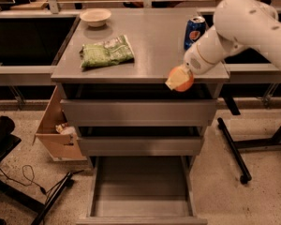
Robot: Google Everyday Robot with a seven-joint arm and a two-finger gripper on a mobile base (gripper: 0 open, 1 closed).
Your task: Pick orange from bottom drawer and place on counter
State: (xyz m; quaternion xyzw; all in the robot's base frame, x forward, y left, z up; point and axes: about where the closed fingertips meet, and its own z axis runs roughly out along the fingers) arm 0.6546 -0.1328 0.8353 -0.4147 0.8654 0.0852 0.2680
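My gripper is shut on the orange, holding it at the front right edge of the counter, about level with the counter top. The fingers look pale and cover much of the fruit. The white arm reaches in from the upper right. The bottom drawer is pulled open below and its tray is empty. The two upper grey drawers are shut.
On the counter are a blue soda can at the back right, a green snack bag left of centre and a pale bowl at the back left. A cardboard box stands left of the cabinet. A black table leg stands at right.
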